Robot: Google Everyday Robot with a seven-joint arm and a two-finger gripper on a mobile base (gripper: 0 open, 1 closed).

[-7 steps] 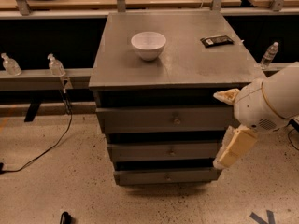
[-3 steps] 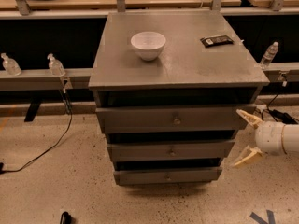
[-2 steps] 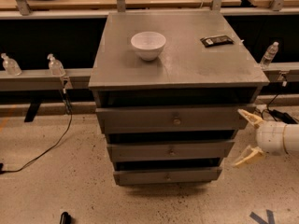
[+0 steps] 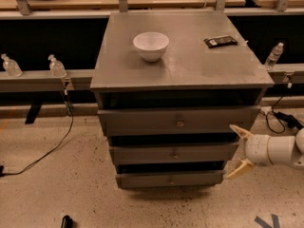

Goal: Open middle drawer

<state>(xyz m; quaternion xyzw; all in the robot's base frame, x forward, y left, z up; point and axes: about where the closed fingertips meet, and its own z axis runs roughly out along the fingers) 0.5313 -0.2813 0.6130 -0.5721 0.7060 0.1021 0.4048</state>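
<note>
The grey cabinet point(image 4: 180, 61) has three drawers. The middle drawer point(image 4: 142, 154) is the second one, with a flat front and a small round knob point(image 4: 175, 153) at its centre. Its front stands out no further than the top drawer point(image 4: 142, 121) above it. My gripper point(image 4: 237, 152) comes in from the right on a white arm, level with the middle drawer's right end. Its two cream fingers point(image 4: 239, 130) are spread apart, one above and one below, and hold nothing. The gripper is well to the right of the knob.
A white bowl point(image 4: 151, 45) and a dark flat packet point(image 4: 220, 42) lie on the cabinet top. The bottom drawer point(image 4: 142, 179) sits below. Plastic bottles point(image 4: 56, 66) stand on rails left and right point(image 4: 274, 55). Cables point(image 4: 57, 146) run over the speckled floor.
The gripper has dropped from beside the top drawer to the level of the middle drawer, with its arm withdrawn to the right. In the last second it has shifted only slightly. The drawers have not moved.
</note>
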